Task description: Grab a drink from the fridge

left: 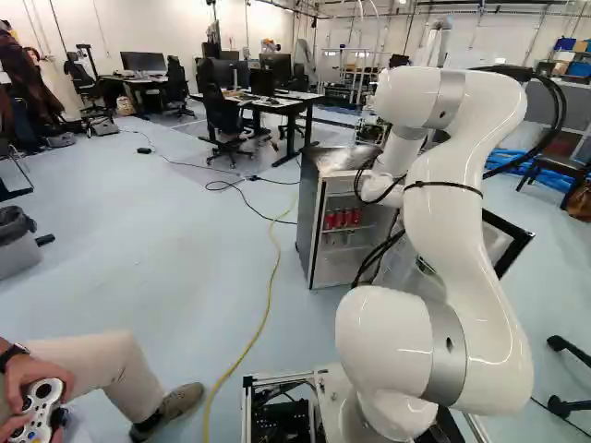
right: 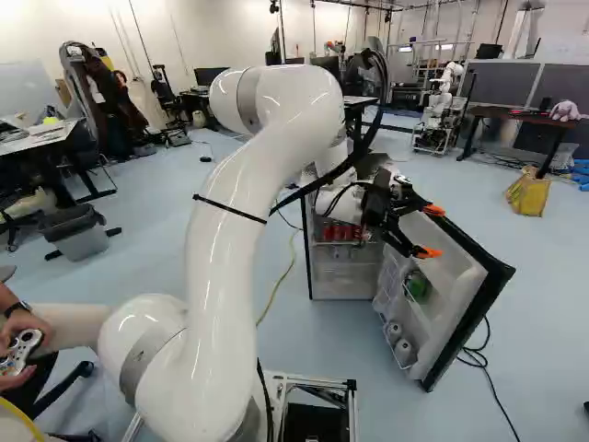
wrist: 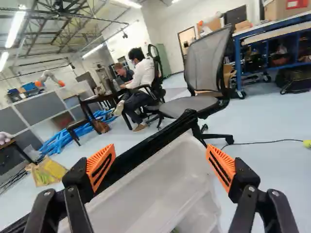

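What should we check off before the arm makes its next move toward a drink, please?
1. Fridge door open: ok, it stands wide.
2. Drinks in sight: ok, red cans stand inside the fridge.
3. Tool open and empty: ok, its fingers are apart with nothing gripped.
4. Tool lined up with the cans: not ok, it points over the open door, away from them.
5. Tool free of contact with the door: cannot tell, the two overlap in the views.
6. Controller in hand: ok, a person's hand is on it.
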`<state>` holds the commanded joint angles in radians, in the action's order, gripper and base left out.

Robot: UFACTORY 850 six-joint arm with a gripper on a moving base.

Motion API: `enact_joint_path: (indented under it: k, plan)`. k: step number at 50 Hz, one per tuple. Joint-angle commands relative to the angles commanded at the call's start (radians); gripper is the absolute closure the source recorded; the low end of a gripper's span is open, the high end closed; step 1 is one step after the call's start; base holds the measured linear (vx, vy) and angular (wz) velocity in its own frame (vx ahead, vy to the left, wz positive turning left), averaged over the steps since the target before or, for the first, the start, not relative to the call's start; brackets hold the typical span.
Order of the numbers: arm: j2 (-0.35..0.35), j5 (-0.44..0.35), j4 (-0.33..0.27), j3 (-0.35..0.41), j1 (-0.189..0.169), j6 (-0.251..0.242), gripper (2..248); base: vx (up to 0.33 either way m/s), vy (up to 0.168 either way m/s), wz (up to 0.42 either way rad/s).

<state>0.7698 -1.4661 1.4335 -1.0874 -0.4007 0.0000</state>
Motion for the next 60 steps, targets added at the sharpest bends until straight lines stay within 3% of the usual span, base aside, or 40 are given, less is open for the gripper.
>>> enact_joint_path:
  k: [16, 60]
  plan:
    - [-0.069, 0.0, -0.168, 0.124, 0.019, 0.0, 3, 0.0, 0.0, 0.0]
    - [-0.211, 0.0, -0.631, 0.35, -0.027, 0.0, 3, 0.0, 0.0, 0.0]
